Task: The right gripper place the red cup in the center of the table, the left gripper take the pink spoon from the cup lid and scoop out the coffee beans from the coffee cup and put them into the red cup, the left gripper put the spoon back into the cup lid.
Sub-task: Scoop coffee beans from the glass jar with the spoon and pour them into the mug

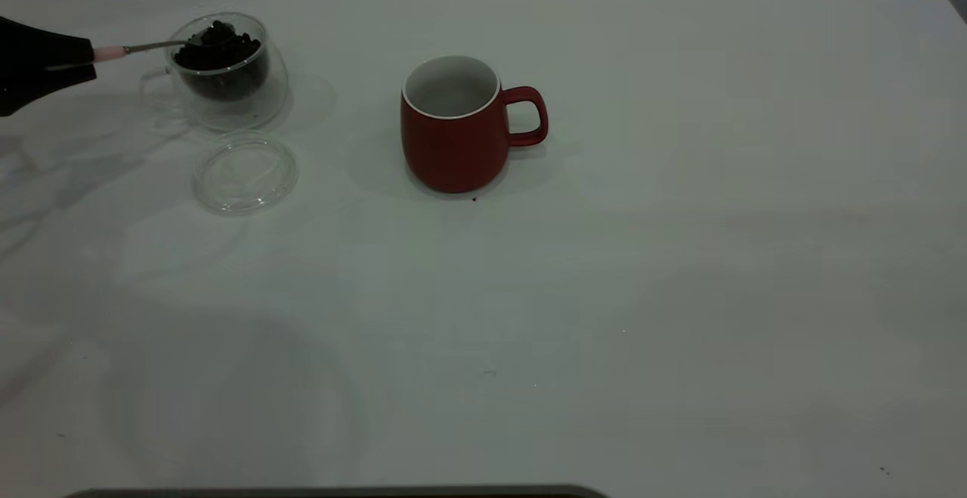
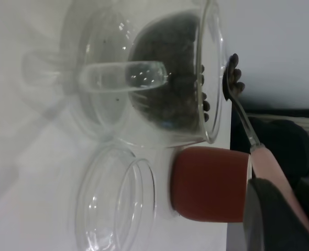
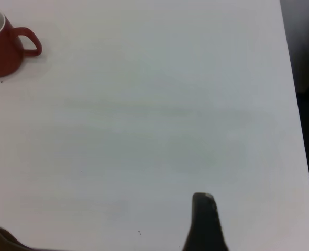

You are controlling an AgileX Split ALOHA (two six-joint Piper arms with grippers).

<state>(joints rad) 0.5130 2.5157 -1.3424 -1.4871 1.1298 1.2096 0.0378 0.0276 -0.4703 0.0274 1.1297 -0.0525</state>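
Note:
My left gripper [image 1: 84, 57] is at the table's far left, shut on the pale pink handle of the pink spoon [image 1: 143, 47]. The spoon's silver bowl sits level at the rim of the clear coffee cup [image 1: 227, 75], over the heap of coffee beans [image 1: 220, 51]. In the left wrist view the spoon [image 2: 232, 83] carries a few beans. The clear cup lid [image 1: 245, 173] lies empty in front of the coffee cup. The red cup [image 1: 453, 131] stands upright mid-table, handle to the right, and its inside looks white and bare. My right gripper [image 3: 204, 222] is far from the red cup [image 3: 0, 49].
The white table [image 1: 642, 294] has a rounded far right corner and a few dark specks, one just in front of the red cup. The table's right edge [image 3: 296, 104] runs close to my right gripper.

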